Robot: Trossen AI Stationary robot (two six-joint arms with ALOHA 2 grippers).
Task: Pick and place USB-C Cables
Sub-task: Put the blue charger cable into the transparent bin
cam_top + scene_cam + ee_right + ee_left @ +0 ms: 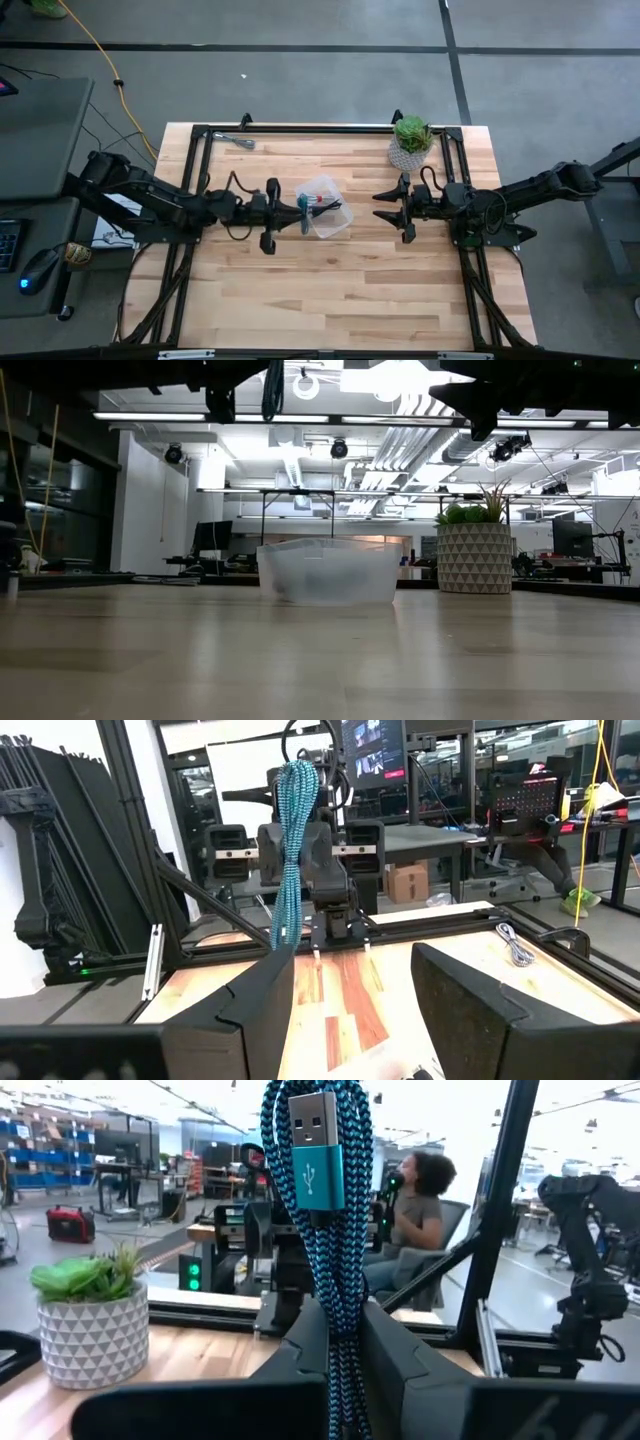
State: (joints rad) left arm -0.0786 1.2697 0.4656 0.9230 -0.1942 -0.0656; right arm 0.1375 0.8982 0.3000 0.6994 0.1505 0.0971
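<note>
My left gripper (292, 213) hangs high over the table's middle, just left of the clear tub (327, 208), and is shut on the teal-blue USB-C cable bundle (330, 1230). The right wrist view shows that bundle (291, 840) upright in the air. Something red-and-white (319, 200) lies inside the tub. The silvery grey cable (240, 141) lies on the table near the far left corner. The black cable lies inside the tub. My right gripper (388, 209) is open, right of the tub at about the same height, holding nothing. My left gripper pinches the teal-blue bundle between its two fingers, about at the bundle's middle (343, 1330). The fingers (400, 1365) come level from the table's left and lie across the bundle. It stands upright, lifted clear; its plug end (318, 1150) and lower end (283, 935) stick out either side.
A potted plant (411, 141) in a patterned white pot stands near the table's far right edge. A black frame (320, 128) runs along the far edge and both sides. Bare wood lies over the near half of the table (330, 290).
</note>
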